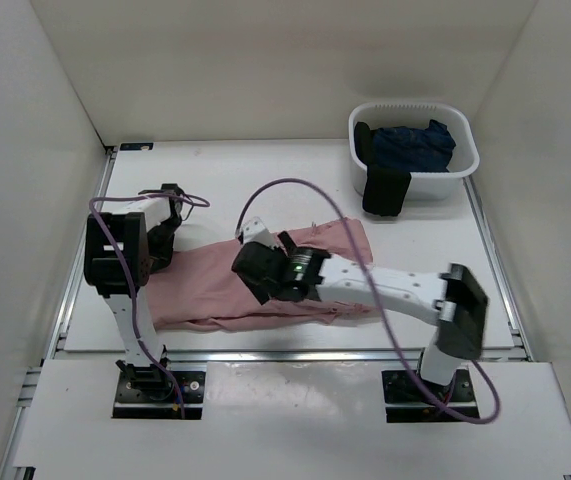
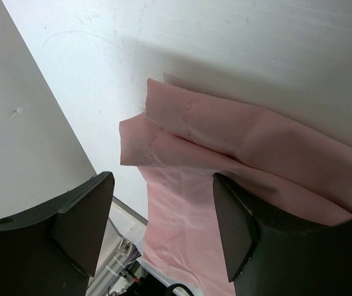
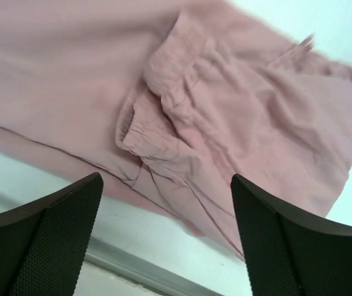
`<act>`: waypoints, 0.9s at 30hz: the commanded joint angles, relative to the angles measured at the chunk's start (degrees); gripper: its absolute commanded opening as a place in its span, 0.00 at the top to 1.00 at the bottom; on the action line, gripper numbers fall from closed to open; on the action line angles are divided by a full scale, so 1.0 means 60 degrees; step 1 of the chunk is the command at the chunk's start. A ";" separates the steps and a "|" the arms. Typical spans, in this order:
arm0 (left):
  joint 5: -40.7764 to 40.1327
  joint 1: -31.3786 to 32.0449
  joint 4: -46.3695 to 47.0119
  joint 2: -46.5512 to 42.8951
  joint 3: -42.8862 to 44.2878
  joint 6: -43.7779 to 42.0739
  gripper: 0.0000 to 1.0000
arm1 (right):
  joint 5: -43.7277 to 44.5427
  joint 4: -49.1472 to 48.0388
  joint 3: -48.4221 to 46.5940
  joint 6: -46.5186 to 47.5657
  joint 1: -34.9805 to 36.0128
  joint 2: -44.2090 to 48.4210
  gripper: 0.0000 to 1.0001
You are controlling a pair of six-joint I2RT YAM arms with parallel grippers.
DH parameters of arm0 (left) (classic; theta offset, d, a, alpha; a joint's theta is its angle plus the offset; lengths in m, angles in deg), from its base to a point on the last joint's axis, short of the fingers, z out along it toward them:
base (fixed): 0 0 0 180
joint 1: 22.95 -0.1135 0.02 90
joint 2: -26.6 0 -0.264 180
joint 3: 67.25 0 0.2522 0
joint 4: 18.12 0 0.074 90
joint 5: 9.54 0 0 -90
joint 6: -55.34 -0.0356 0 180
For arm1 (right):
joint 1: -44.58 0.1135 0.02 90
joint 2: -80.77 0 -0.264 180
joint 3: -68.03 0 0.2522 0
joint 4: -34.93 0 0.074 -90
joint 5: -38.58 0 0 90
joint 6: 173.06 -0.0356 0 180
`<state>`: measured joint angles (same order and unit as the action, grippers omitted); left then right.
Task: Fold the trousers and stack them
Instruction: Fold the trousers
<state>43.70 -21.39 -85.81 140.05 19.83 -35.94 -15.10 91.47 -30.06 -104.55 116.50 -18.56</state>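
Observation:
The dusty-pink trousers lie flat across the middle of the table, folded lengthwise. Their leg hems are at the left and the gathered waistband is folded over onto the middle. My left gripper hovers over the hem end. In its wrist view the left gripper is open, with pink cloth showing below and between the fingers but nothing pinched. My right gripper reaches over the middle of the trousers. Seen from its wrist, the right gripper stands wide open above the waistband and the table, holding nothing.
A white basket at the back right holds a dark navy garment, and a black piece hangs over its front rim. White walls enclose the table on three sides. A metal rail runs along the near edge.

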 commanded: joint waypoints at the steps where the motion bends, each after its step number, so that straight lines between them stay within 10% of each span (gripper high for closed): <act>1: 0.0691 -0.0026 0.0478 -0.0407 -0.0164 0.0213 0.23 | -0.0061 -0.1049 0.0445 0.0317 -0.0326 0.1975 0.13; 5: 0.0691 -0.0114 0.0478 -0.0494 -0.0164 0.0213 0.23 | -0.0543 -0.1375 0.1091 -0.0444 -0.1756 0.1761 0.25; 11: 0.0779 -0.0201 0.0478 -0.0495 -0.0251 0.0213 0.21 | -0.2405 -0.2324 0.2175 -0.0783 -0.3226 0.0604 0.97; 20: 0.0867 -0.0392 0.0478 -0.0496 -0.0252 0.0213 0.21 | -0.3006 -0.2344 0.2910 -0.0796 -0.3592 -0.0042 1.00; 22: 0.0867 -0.0392 0.0478 -0.0495 -0.0252 0.0213 0.21 | -0.2903 -0.2093 0.2820 -0.0913 -0.3943 0.0613 0.78; 25: 0.0954 -0.0392 0.0478 -0.0495 -0.0252 0.0213 0.21 | -0.2465 -0.1989 0.3199 -0.1716 -0.4542 0.1987 0.04; 27: 0.0955 -0.0392 0.0478 -0.0583 -0.0252 0.0213 0.21 | -0.2464 -0.1989 0.3929 -0.2070 -0.5273 0.2621 0.01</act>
<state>46.13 -23.33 -85.15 138.69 19.24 -35.72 -31.85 78.58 -9.58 -112.44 89.70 -11.42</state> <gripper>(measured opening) 0.783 0.979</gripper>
